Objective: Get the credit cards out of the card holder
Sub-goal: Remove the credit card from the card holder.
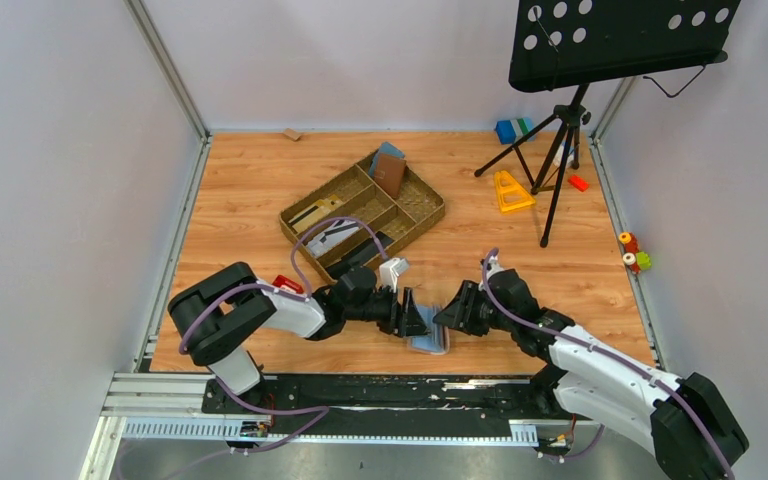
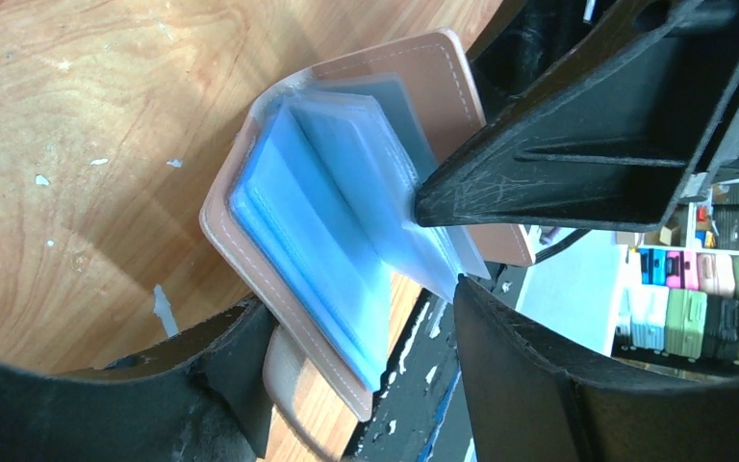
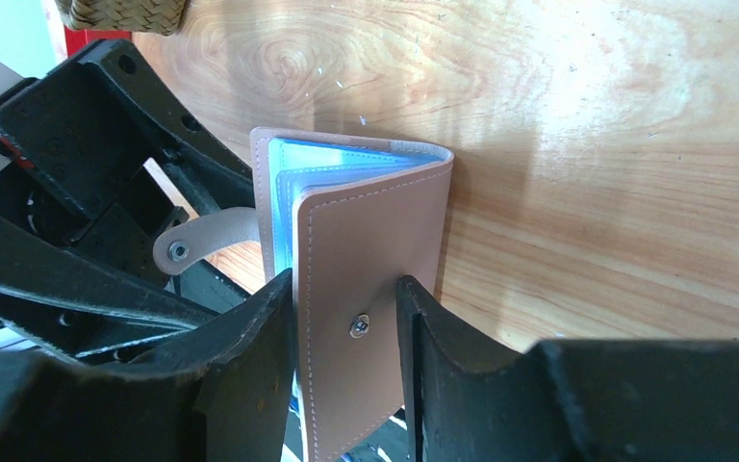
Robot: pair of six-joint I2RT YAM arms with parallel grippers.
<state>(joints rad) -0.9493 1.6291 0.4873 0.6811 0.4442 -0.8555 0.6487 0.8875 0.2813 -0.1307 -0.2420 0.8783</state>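
The card holder (image 3: 366, 279) is standing open near the front edge of the table (image 3: 587, 144), between both claws. No card is lying outside it, so I judge the taking out is not yet begun. The right claw (image 3: 346, 282) is gripping the cover with the snap. The left claw (image 2: 361, 300) is straddling the other half, but whether it is squeezing I cannot tell

At the table's 6 o'clock edge, the left gripper (image 1: 413, 318) and right gripper (image 1: 451, 313) meet tip to tip over the card holder (image 1: 429, 344), whose pale blue inside shows. From the holder, a woven divided tray (image 1: 426, 202) lies at 11 o'clock, a music stand (image 1: 620, 40) at 1 o'clock and a red block (image 1: 287, 284) at 10 o'clock.
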